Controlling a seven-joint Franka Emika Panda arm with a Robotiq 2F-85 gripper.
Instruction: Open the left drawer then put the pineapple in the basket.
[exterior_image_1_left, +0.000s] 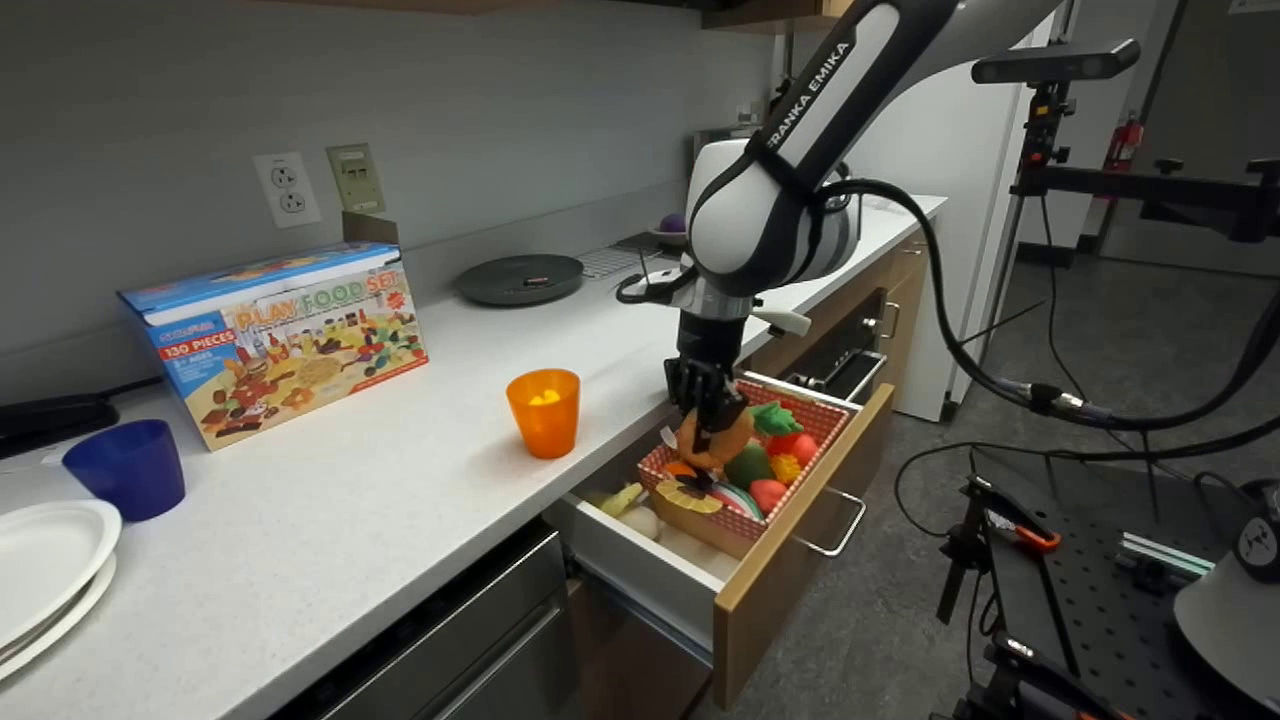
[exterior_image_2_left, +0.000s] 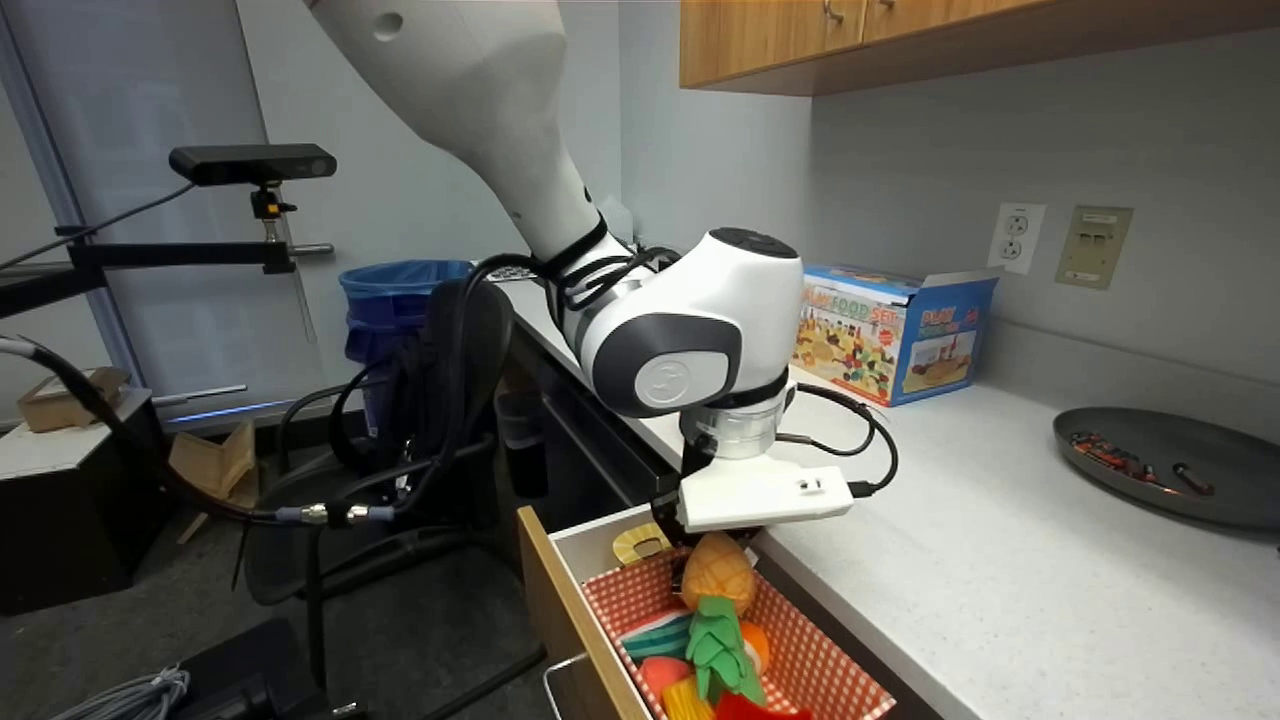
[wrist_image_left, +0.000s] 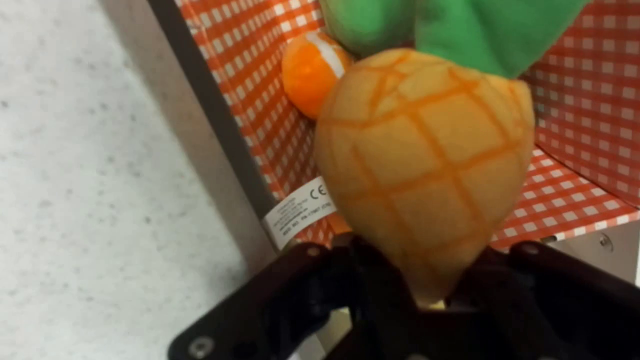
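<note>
The left drawer (exterior_image_1_left: 775, 590) stands pulled open below the counter, with its bar handle (exterior_image_1_left: 840, 530) on the front; it also shows in an exterior view (exterior_image_2_left: 575, 610). The basket (exterior_image_1_left: 690, 515), lined with red-and-white check, sits inside the drawer and holds several toy foods; its lining shows in the wrist view (wrist_image_left: 590, 45). The pineapple (wrist_image_left: 425, 150), yellow-orange with green leaves, is over the basket, leaves toward the basket's far end; both exterior views show it (exterior_image_1_left: 735, 440) (exterior_image_2_left: 718, 572). My gripper (wrist_image_left: 420, 272) is opening around the pineapple's narrow end. The fingertips are partly hidden by it.
The orange cup (exterior_image_1_left: 545, 425) stands on the counter (exterior_image_1_left: 420, 500) near the drawer. A play food box (exterior_image_1_left: 300, 340), a dark pan (exterior_image_1_left: 520, 280), a blue cup (exterior_image_1_left: 128, 470) and white plates (exterior_image_1_left: 50, 545) are also on the counter. The counter edge borders the drawer.
</note>
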